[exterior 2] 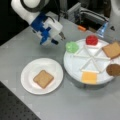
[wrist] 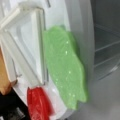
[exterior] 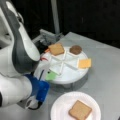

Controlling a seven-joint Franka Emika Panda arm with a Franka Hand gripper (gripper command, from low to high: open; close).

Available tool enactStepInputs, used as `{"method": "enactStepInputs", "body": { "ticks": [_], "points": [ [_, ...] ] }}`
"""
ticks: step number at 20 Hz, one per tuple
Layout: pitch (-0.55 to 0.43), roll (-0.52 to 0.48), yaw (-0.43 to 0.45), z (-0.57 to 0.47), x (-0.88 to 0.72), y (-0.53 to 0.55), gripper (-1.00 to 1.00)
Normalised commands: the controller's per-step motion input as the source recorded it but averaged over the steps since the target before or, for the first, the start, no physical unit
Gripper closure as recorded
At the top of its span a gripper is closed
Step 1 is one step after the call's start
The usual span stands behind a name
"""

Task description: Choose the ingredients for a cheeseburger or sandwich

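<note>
One tan toast square (exterior 2: 43, 78) lies alone on the white paper plate (exterior 2: 27, 72), also seen in a front view (exterior: 80, 110). The other toast square (exterior 2: 112, 49) rests in the divided white tray (exterior 2: 75, 66). The green disc (exterior 2: 72, 46) sits in a tray section at the rim, and the red disc (exterior 2: 92, 40) is in the section beside it. My gripper (exterior 2: 58, 39) hovers just left of the green disc, open and holding nothing. The wrist view looks at a slant on the green disc (wrist: 66, 67), with the red disc (wrist: 37, 103) below it.
The tray also holds a yellow-orange cheese square (exterior 2: 89, 77) and a dark brown patty (exterior 2: 113, 69). My arm's white body (exterior: 20, 50) hides the tray's left side in a front view. Metal fixtures (exterior 2: 87, 15) stand behind the tray.
</note>
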Motion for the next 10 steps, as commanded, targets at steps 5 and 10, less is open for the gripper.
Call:
{"method": "enactStepInputs", "body": {
  "ticks": [5,10],
  "points": [
    [-0.149,-0.092,-0.28,0.06,-0.31,0.32,-1.0],
    [-0.162,-0.123,-0.3,0.1,-0.39,0.32,-1.0]
  ]
}}
